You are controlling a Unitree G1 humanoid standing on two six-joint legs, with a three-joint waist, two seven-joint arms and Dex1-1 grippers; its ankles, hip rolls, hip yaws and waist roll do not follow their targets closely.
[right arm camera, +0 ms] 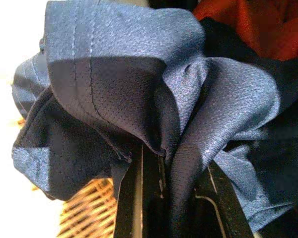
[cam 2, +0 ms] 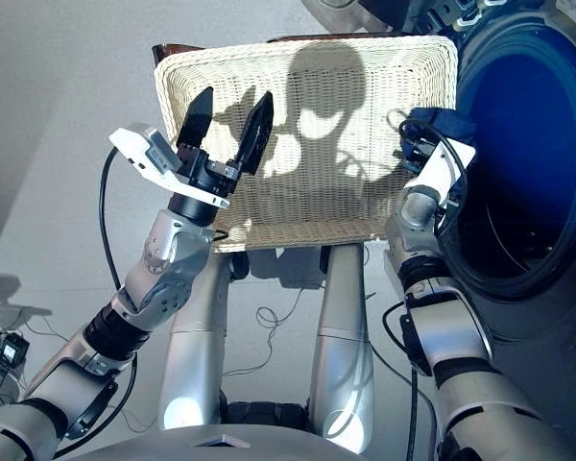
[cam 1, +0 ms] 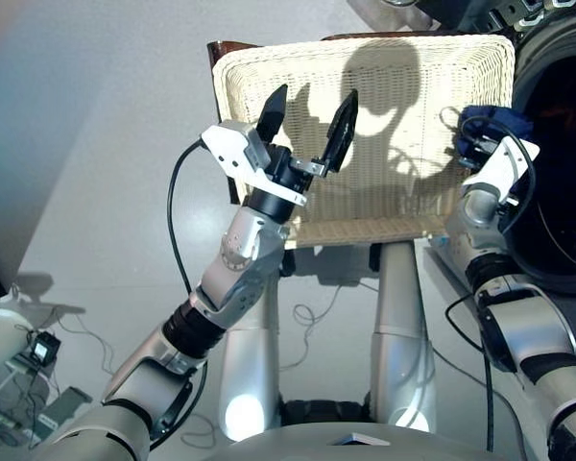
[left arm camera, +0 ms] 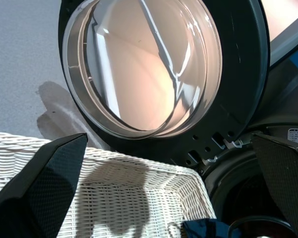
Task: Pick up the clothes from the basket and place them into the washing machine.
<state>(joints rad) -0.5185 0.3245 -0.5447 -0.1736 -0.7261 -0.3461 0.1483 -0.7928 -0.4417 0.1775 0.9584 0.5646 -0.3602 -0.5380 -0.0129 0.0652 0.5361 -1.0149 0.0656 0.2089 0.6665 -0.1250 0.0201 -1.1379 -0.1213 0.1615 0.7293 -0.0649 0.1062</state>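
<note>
The left gripper (cam 1: 308,123) hangs over the near left part of the basket (cam 1: 269,67) with its two black fingers (cam 1: 272,113) spread wide and nothing between them; the basket's woven floor shows bare under it. The right gripper (right arm camera: 174,168) sits at the basket's right edge, just beside the washer (cam 2: 528,163), its fingers pressed together on a bunched fold of the navy garment (right arm camera: 139,89); the cloth wraps over the fingers and hides most of them. From the head views the navy garment is a small dark blue clump at the right gripper's tip, between the basket's right rim and the porthole. In the right wrist view a coral garment (right arm camera: 238,22) lies past the navy one, with dark cloth beside it. The washer's round glass door (left arm camera: 149,64) stands open beyond the basket's far corner.
</note>
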